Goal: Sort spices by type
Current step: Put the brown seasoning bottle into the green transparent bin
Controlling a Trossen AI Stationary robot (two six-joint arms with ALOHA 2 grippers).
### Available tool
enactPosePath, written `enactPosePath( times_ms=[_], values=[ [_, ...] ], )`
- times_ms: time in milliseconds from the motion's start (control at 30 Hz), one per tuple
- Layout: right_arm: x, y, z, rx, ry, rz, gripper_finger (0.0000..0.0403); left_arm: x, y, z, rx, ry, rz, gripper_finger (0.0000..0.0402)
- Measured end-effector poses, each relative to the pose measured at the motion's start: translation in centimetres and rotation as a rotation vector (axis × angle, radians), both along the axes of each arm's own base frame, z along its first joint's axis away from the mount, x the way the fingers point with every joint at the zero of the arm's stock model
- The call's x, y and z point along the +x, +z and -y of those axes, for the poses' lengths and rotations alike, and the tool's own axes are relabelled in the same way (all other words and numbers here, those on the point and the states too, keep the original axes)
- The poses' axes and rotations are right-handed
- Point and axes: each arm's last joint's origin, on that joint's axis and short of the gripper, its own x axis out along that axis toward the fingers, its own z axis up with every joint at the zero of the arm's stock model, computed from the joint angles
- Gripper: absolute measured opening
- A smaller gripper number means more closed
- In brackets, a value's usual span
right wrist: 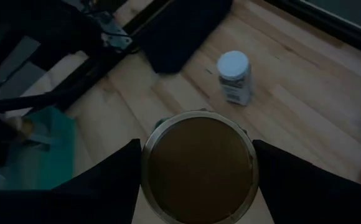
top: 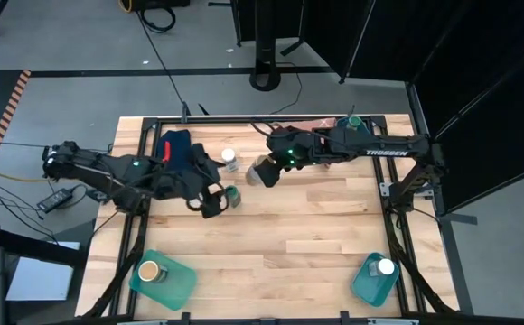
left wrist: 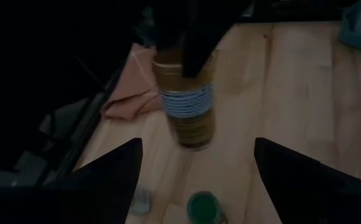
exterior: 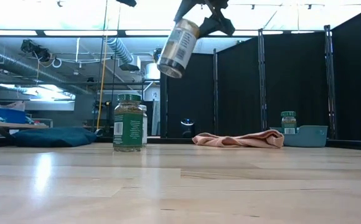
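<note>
My right gripper [top: 271, 168] is shut on a spice jar [exterior: 178, 48] with brown contents and holds it high above the table's middle; its round brown end [right wrist: 199, 165] fills the right wrist view. A green-lidded jar [exterior: 128, 123] stands upright on the table, with a white-lidded jar [top: 229, 160] just beyond it toward the far edge. My left gripper [top: 215, 206] is open and hovers high above the table, over the area of the green-lidded jar [top: 233, 194]. The left wrist view shows the green lid [left wrist: 205, 208] between the open fingers. My right gripper pinches the brown jar at its upper, lid end [exterior: 192, 26] between the two fingers [left wrist: 190, 56]. The fingers come from above, slanting in from the table's right. The jar is lifted clear and hangs tilted below them, its base [exterior: 170, 70] lowest.
A teal bin [top: 176, 282] at the near left corner holds a tan-lidded jar [top: 149, 270]. Another teal bin [top: 367, 282] at the near right holds a white-lidded jar [top: 387, 267]. A third teal bin [exterior: 311, 135] at the far right holds a green-lidded jar [exterior: 288, 121]. A dark blue cloth [top: 176, 144] and a pink cloth [exterior: 239, 140] lie along the far edge.
</note>
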Motion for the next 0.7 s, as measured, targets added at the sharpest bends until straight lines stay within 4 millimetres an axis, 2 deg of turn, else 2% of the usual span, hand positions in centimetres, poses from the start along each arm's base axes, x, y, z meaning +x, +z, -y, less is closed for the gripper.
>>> enactPosePath(
  times_ms=[300,533,700],
  values=[
    [0.1,1.7,-1.0,-0.025,0.047,0.048,0.0281,2.0,-4.6,-0.5,-0.082,-0.106,0.061,0.0314],
    [0.1,1.7,-1.1,-0.021,0.053,0.049,0.0281,2.4,-4.2,-0.5,-0.069,-0.177,0.121,0.0314],
    [0.1,1.7,-1.5,-0.018,0.063,0.053,0.0282,2.7,-4.8,-2.2,-0.098,-0.183,0.105,0.0314]
  ],
)
